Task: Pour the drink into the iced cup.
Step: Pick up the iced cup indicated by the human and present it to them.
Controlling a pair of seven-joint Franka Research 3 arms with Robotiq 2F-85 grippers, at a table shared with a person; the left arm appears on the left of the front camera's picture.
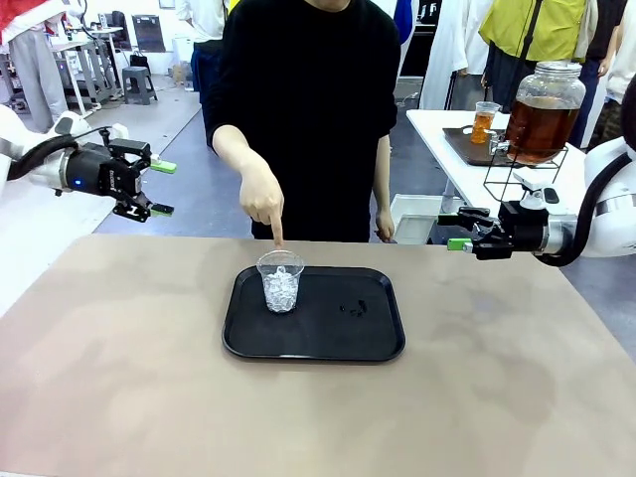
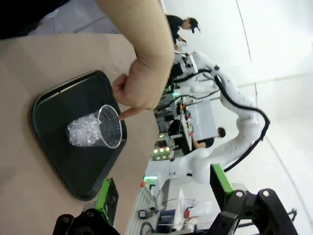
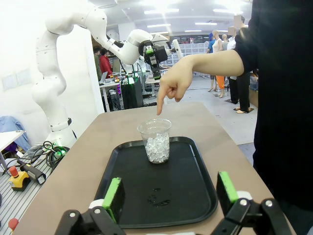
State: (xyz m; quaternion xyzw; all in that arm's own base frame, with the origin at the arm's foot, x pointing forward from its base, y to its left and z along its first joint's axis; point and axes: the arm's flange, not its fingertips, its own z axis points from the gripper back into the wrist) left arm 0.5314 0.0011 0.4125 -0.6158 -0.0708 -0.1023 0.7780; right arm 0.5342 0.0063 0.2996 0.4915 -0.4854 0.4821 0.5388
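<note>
A clear iced cup (image 1: 280, 283) (image 2: 93, 131) (image 3: 156, 142) full of ice cubes stands at the back left of a black tray (image 1: 378, 333) (image 2: 58, 105) (image 3: 190, 205). A person's hand (image 1: 264, 202) (image 2: 142, 83) (image 3: 172, 85) points a finger down at its rim. The amber drink (image 1: 484, 125) sits in a small clear cup on a side table at the back right. My left gripper (image 1: 162, 189) (image 2: 164, 191) hovers open, high at the table's far left. Above the table's right part, my right gripper (image 1: 455, 230) (image 3: 169, 192) is open and faces the tray.
A big glass jar (image 1: 542, 114) of amber liquid stands on a wire stand beside the small cup. A few dark drops (image 1: 355, 309) (image 3: 159, 198) lie on the tray's right half. The person in black stands at the far edge of the tan table (image 1: 119, 397).
</note>
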